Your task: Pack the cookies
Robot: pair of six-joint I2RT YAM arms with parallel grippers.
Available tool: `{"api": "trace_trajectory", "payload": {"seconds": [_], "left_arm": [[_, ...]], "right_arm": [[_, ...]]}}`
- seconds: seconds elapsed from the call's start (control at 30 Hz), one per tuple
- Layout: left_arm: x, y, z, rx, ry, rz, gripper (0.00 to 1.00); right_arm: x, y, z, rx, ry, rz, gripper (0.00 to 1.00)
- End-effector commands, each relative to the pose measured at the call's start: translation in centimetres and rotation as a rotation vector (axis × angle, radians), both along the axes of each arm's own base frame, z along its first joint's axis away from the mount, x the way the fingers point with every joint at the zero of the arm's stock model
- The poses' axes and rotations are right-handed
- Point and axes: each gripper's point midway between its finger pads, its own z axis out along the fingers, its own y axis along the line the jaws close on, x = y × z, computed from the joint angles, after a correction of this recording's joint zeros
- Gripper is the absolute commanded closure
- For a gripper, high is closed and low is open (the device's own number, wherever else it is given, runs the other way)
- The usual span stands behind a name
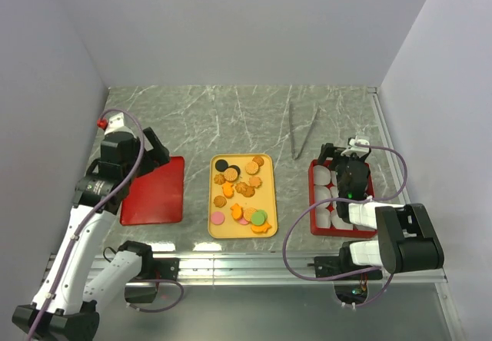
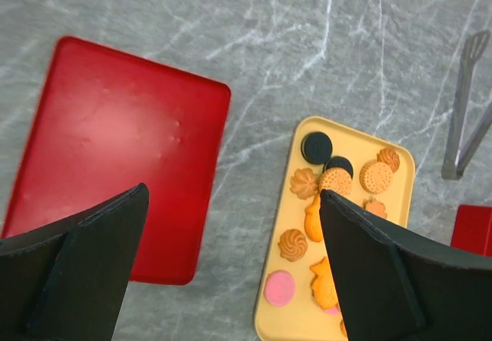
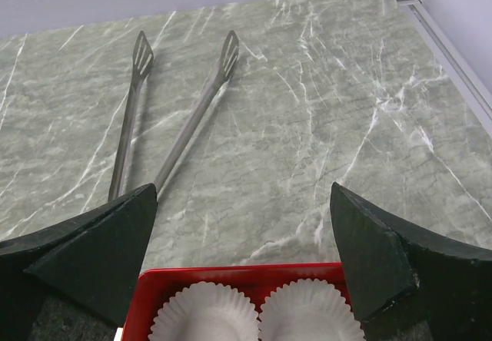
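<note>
Several cookies [image 1: 241, 190], orange, brown, pink, green and black, lie on a yellow tray [image 1: 217, 229] at the table's middle; they also show in the left wrist view [image 2: 354, 178]. A red box [image 1: 314, 220] with white paper cups [image 1: 321, 196] stands to the right, its far end in the right wrist view [image 3: 238, 272] with two empty cups [image 3: 204, 312]. My left gripper [image 1: 156, 153] is open and empty above the red lid's [image 1: 157, 191] far right corner. My right gripper [image 1: 340, 155] is open and empty over the box's far end.
Metal tongs [image 1: 303, 132] lie beyond the red box, also in the right wrist view [image 3: 181, 114] and the left wrist view [image 2: 467, 110]. The flat red lid [image 2: 115, 149] lies left of the yellow tray [image 2: 296, 310]. Walls close the table on three sides.
</note>
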Motion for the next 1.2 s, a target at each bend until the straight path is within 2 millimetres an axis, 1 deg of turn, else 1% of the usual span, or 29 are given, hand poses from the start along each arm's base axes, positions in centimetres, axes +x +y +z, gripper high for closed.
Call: {"api": "trace_trajectory", "payload": {"seconds": [0.0,0.03,0.1,0.17,0.2,0.27,0.3,0.33,0.37,0.43,0.5,0.57,0.67,0.77,0.8,0.83,0.87,0.9,0.93,0.97,1.0,1.07,1.1,1.13,1.17], "left_arm": [[-0.3,1.5,2.7,0.074,-0.017,0.040,0.01],[-0.4,2.0,3.5,0.093,-0.023,0.054,0.00],[-1.1,3.1,3.6,0.152,-0.005,0.101,0.01],[-1.5,3.2,3.8,0.166,-0.011,0.100,0.01],[-1.9,3.1,3.2,0.175,0.001,0.081,0.01],[-2.2,2.6,2.8,0.172,-0.005,0.034,0.01],[-2.5,1.4,2.9,0.138,-0.025,-0.030,0.01],[-2.5,0.7,3.0,0.120,-0.040,-0.067,0.01],[-2.6,0.5,3.1,0.109,-0.050,-0.078,0.01],[-3.0,1.0,2.4,0.108,-0.038,-0.048,0.00],[-3.1,1.0,2.3,0.104,-0.039,-0.044,0.01],[-2.9,1.2,2.2,0.106,-0.034,-0.026,0.01],[-2.3,1.8,1.5,0.127,-0.001,0.018,0.01],[-1.4,1.5,0.8,0.132,0.024,0.014,0.01],[-1.3,1.4,0.5,0.130,0.032,0.009,0.01],[-1.1,1.3,0.4,0.130,0.031,0.006,0.01],[-0.9,1.2,0.5,0.125,0.021,0.006,0.01],[-0.8,1.2,0.3,0.126,0.021,0.007,0.01],[-0.7,1.2,0.3,0.124,0.015,0.007,0.01],[-0.5,1.1,0.4,0.124,0.006,0.006,0.01],[-0.3,1.2,0.4,0.127,-0.001,0.013,0.01],[-0.2,1.4,0.3,0.131,-0.004,0.022,0.01],[0.0,1.2,0.1,0.128,-0.007,0.017,0.01],[0.1,1.1,0.1,0.126,-0.008,0.013,0.01],[0.2,1.0,-0.1,0.122,-0.008,0.010,0.00]], "right_arm": [[0.3,-0.2,1.8,-0.001,-0.068,-0.007,0.00],[0.3,-0.3,1.7,-0.001,-0.065,-0.009,0.00],[0.3,-0.2,1.8,-0.001,-0.068,-0.007,0.00],[0.3,-0.2,1.8,-0.001,-0.068,-0.007,0.00],[0.3,-0.2,1.8,-0.001,-0.068,-0.007,0.00],[0.3,-0.3,1.8,-0.001,-0.068,-0.011,0.00],[0.3,-0.2,1.8,-0.001,-0.068,-0.009,0.00],[0.3,-0.3,1.8,-0.001,-0.067,-0.009,0.00],[0.3,-0.3,1.8,-0.001,-0.067,-0.009,0.00],[0.3,-0.2,1.8,-0.001,-0.068,-0.007,0.00],[0.3,-0.2,1.8,-0.001,-0.067,-0.006,0.00],[0.3,-0.2,1.8,0.000,-0.067,-0.006,0.00],[0.4,-0.2,1.7,0.002,-0.064,-0.004,0.00],[0.3,-0.4,1.9,0.000,-0.070,-0.014,0.00],[0.4,-0.6,2.3,0.013,-0.083,-0.032,0.00],[0.4,-0.9,1.9,0.022,-0.058,-0.054,0.00],[0.5,-1.3,2.8,0.033,-0.067,-0.077,0.00],[1.3,-2.1,4.5,0.046,-0.088,-0.134,0.00],[1.3,-2.4,3.4,0.036,0.006,-0.157,0.00],[1.8,-2.4,3.6,0.027,0.050,-0.158,0.00],[2.8,-2.0,5.0,0.008,0.105,-0.136,0.00],[3.7,-1.4,6.8,0.008,0.126,-0.107,0.00],[4.3,-1.0,8.8,0.035,0.118,-0.098,0.00],[4.4,-0.4,10.2,0.058,0.099,-0.068,0.00],[4.7,0.2,12.3,0.107,0.083,-0.048,0.00]]}}
